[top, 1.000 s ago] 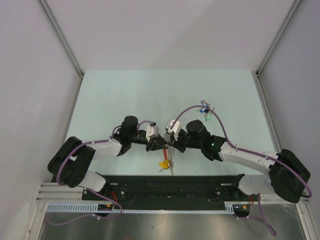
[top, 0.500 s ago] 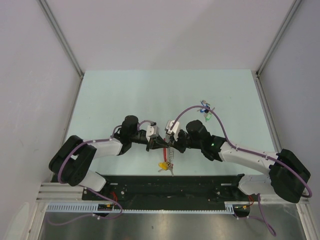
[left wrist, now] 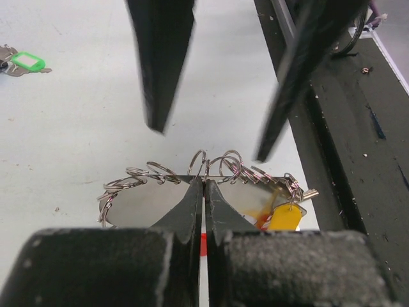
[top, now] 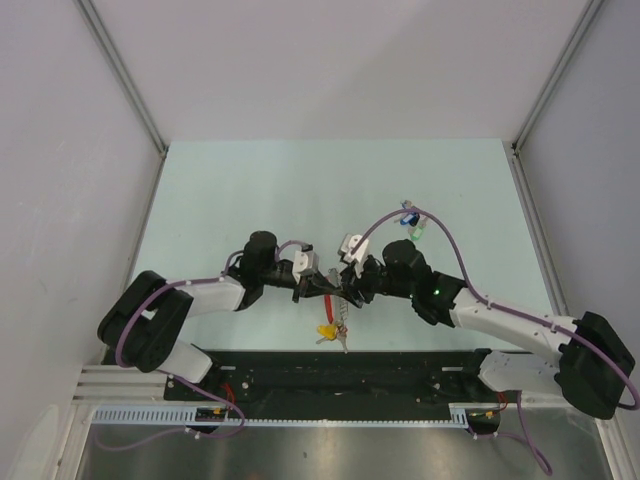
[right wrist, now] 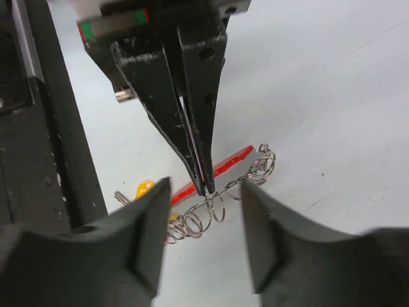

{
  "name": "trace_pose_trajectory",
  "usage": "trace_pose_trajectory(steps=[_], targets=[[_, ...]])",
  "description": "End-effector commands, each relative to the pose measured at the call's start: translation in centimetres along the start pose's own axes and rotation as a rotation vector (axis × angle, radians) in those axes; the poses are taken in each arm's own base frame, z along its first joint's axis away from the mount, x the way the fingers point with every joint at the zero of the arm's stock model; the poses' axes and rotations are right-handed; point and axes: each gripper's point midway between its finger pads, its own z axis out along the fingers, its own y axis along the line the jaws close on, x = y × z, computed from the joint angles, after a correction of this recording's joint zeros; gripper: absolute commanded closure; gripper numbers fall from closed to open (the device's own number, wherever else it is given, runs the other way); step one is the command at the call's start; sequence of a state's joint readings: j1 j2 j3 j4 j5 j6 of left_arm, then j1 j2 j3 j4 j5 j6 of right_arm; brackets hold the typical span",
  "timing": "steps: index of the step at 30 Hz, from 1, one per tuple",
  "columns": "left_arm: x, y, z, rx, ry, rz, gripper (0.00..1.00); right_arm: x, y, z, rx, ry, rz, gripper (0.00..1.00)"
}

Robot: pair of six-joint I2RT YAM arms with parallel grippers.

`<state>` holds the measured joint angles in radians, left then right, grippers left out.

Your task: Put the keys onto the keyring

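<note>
Where the two arms meet near the front edge of the tabletop (top: 250,190), the keyring (left wrist: 163,174) is held as a curving string of silvery rings. The left fingers (left wrist: 203,192) are pressed tight together on one ring near the middle of that string. From that pinch the rings run off to either side. The yellow tag (left wrist: 284,217) sits at the end toward the arm bases. The red loop (right wrist: 223,167) angles out from behind the closed tips. Whether the pinched ring is lifted off the tabletop cannot be told.

The right fingers (top: 347,290) stand apart, spread wide. In the right wrist view one tip is on each side of the left fingers' tips, with the pinched ring in the gap between them. They hold nothing, and neither tip can be seen touching the rings.

The keys (top: 410,224) lie on the tabletop well apart from both pairs of fingers, farther back and to the right, just beside the right arm's purple cable (top: 440,240). The blue-headed key (top: 407,213) is the farther one, and the green-headed key (left wrist: 25,62) lies flat just nearer.
</note>
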<state>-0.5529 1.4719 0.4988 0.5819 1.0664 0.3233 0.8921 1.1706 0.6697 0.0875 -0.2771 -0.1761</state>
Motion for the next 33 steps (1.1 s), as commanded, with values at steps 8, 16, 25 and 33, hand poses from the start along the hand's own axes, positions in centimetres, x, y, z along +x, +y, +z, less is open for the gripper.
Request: trace_pose_trajectory(steps=[8, 16, 25, 33], targets=[[-1.6, 0.5, -0.6, -0.059, -0.044, 0.097, 0.99, -3.8, -6.7, -4.4, 0.286, -0.171, 0.340, 0.06], [-2.3, 3.3, -1.6, -0.264, -0.046, 0.050, 1.00, 0.6, -11.4, -4.3, 0.328, -0.104, 0.608, 0.00], [-3.2, 3.0, -3.2, -0.419, -0.183, -0.116, 1.00, 8.7, -21.8, -8.0, 0.883, -0.019, 0.817, 0.17], [-2.6, 3.5, -3.6, -0.470, -0.176, -0.167, 1.00, 11.5, -27.9, -7.5, 1.092, 0.029, 0.830, 0.27]])
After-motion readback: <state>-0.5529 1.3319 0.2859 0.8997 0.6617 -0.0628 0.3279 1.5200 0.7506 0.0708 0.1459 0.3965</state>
